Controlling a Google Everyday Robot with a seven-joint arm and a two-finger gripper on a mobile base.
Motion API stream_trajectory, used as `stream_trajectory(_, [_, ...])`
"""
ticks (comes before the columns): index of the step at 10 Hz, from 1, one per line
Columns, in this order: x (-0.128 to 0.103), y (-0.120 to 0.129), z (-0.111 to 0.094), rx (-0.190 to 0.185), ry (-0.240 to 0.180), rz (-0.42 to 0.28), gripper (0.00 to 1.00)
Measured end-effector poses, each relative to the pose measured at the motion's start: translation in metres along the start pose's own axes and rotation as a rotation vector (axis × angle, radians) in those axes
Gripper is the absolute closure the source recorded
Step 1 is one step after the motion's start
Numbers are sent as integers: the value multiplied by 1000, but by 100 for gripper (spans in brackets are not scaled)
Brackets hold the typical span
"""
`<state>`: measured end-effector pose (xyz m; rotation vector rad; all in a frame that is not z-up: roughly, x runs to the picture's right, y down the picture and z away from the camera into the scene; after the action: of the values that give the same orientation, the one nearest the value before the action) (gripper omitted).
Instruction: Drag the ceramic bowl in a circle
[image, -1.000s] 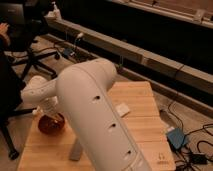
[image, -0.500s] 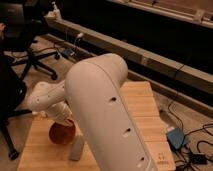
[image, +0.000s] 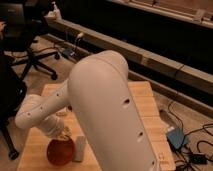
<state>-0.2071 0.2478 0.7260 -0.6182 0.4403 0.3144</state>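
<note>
The ceramic bowl (image: 59, 151), round, glossy and orange-red, sits on the wooden table (image: 145, 107) near its front left edge. My gripper (image: 64, 136) reaches down from the white arm (image: 100, 100) onto the bowl's far rim. The wrist hides the fingers. The bulky arm covers the middle of the table and whatever stands there.
A small grey upright block (image: 79, 148) stands right beside the bowl on its right. An office chair (image: 30, 45) and a dark seated figure (image: 7, 95) are to the left. A blue box (image: 176, 138) and cables lie on the floor to the right. A long ledge (image: 165, 65) runs behind.
The bowl has slid with the gripper toward the table's front edge and slightly right, ending next to the grey block. The arm has swung forward and fills more of the view.
</note>
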Motion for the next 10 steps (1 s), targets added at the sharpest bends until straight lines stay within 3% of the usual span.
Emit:
stream_trajectory(2, [-21,25,-6,-30,-33,-51,100])
stream_trajectory(7, [-118,93,-26,-66,-155,-225,100])
stream_trajectory(8, [-140,103,-35,-65,-186,-255,100])
stream_trajectory(10, [-167,99,-40,-58,-213,-252,100])
